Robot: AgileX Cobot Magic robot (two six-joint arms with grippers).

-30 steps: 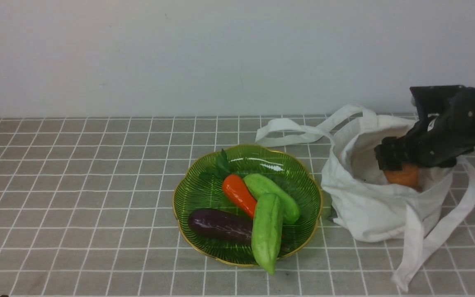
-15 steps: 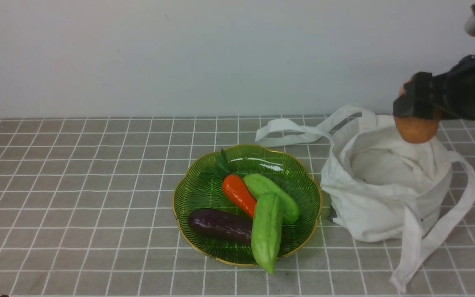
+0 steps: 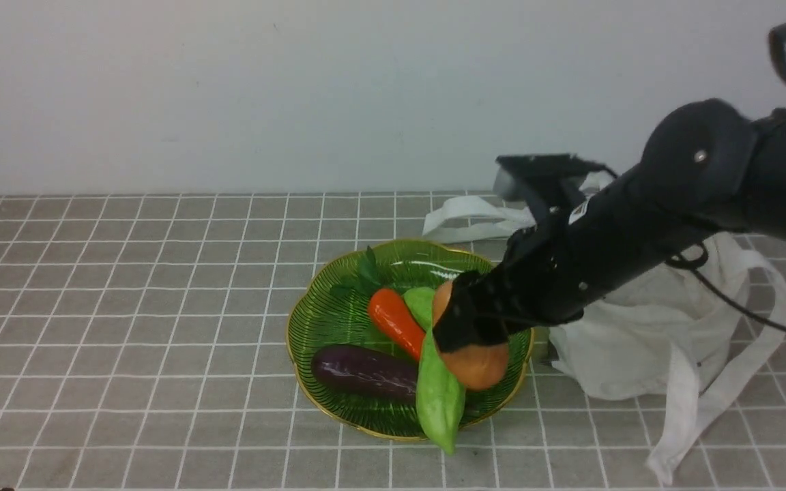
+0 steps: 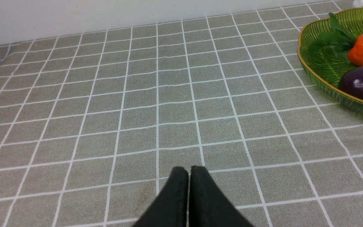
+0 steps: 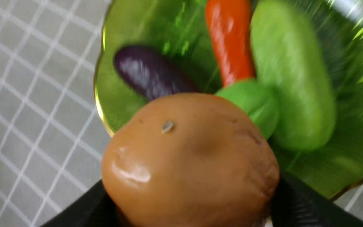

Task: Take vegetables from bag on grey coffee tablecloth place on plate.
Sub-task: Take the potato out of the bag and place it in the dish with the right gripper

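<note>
Tan potato (image 3: 480, 368) clamped in right tool (image 3: 469, 331), over green plate (image 3: 316, 308) (carrot (image 3: 393, 320), aubergine (image 3: 359, 372) inside), left tool (image 4: 189, 172) pressed together above tablecloth (image 4: 106, 94)

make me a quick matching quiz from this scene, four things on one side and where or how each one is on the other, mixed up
1 potato
2 eggplant
3 bag
4 left pincer

A shut, above the tablecloth
B lying in the plate
C held by the right pincer
D slumped to the plate's right

Pairs: 1-C, 2-B, 3-D, 4-A
</note>
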